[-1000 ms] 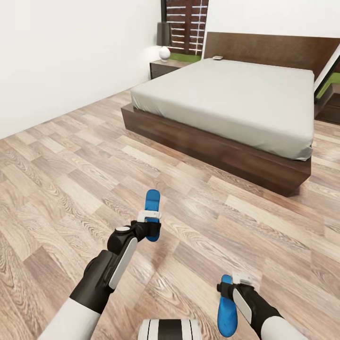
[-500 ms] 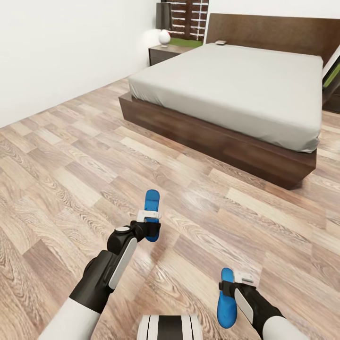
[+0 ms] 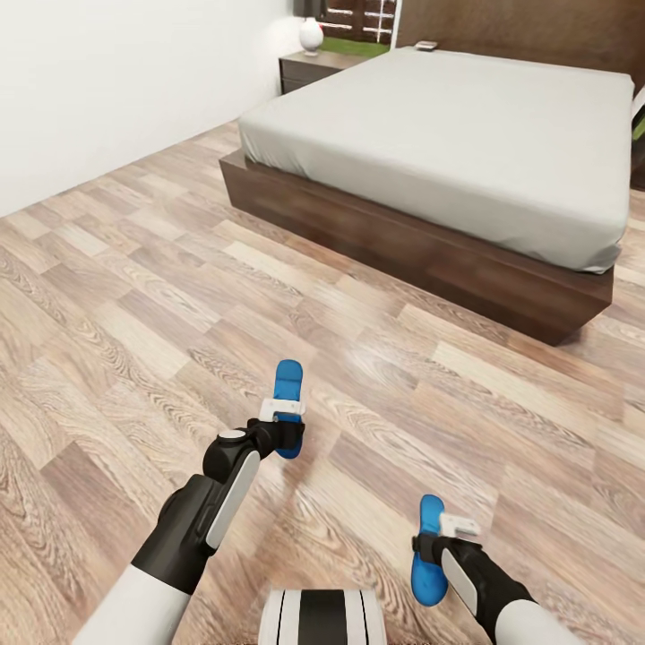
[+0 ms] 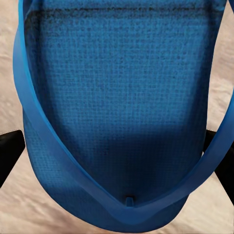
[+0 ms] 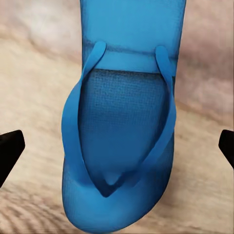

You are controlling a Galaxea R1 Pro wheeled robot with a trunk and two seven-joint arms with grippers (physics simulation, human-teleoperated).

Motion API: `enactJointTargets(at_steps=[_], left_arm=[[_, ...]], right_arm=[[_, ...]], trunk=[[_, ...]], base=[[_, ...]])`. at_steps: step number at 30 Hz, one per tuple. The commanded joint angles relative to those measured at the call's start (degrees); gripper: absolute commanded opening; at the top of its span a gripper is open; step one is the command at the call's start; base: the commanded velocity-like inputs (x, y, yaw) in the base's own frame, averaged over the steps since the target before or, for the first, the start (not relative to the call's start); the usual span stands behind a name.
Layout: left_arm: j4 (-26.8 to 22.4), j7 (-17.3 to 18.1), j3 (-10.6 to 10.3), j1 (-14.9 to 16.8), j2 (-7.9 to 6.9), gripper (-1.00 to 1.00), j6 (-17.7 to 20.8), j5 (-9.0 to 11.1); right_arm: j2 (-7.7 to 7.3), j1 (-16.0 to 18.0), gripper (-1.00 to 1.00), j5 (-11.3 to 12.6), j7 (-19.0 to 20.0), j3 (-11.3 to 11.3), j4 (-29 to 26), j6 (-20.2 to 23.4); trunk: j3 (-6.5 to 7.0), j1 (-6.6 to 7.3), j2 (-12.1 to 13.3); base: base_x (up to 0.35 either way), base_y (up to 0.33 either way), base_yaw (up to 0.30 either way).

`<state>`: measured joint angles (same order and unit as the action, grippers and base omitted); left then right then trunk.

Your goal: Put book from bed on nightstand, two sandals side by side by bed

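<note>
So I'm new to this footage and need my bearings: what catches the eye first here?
Two bright blue sandals, one in the left gripper, one below the right: the left gripper holds one sandal out over the wood floor, the right gripper is open above the other sandal, closer to the robot. Beyond them stands the big bed with its grey mattress, a small book lying by the headboard.

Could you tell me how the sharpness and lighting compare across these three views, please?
Head view: crisp, with soft glare patches on the floor before the bed. Left wrist view: the sandal is close, its weave visible, with a shaded band low on the sole. Right wrist view: the other sandal is softer, floor behind it blurred.
</note>
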<state>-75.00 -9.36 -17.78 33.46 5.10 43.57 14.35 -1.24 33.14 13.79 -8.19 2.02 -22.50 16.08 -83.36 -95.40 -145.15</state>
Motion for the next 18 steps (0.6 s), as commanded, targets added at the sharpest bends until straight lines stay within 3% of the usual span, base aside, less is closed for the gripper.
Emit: enactJointTargets(at_steps=[1, 18], left_arm=[[-0.1, -0.6, -0.1, 0.0, -0.01, -1.00, 0.2, 0.6], [-0.1, -0.6, -0.1, 0.0, -0.01, -1.00, 0.2, 0.6]], right_arm=[[-0.01, 0.0, 1.00, 0.5, -0.3, 0.6, -0.1, 0.2], [-0.22, 0.0, 1.00, 0.6, 0.0, 1.3, -0.2, -2.9]], trunk=[[-0.27, -0.01, 0.0], [-4.03, -0.45, -0.3]], base=[[0.000, 0.000, 0.000], [0.000, 0.000, 0.000]])
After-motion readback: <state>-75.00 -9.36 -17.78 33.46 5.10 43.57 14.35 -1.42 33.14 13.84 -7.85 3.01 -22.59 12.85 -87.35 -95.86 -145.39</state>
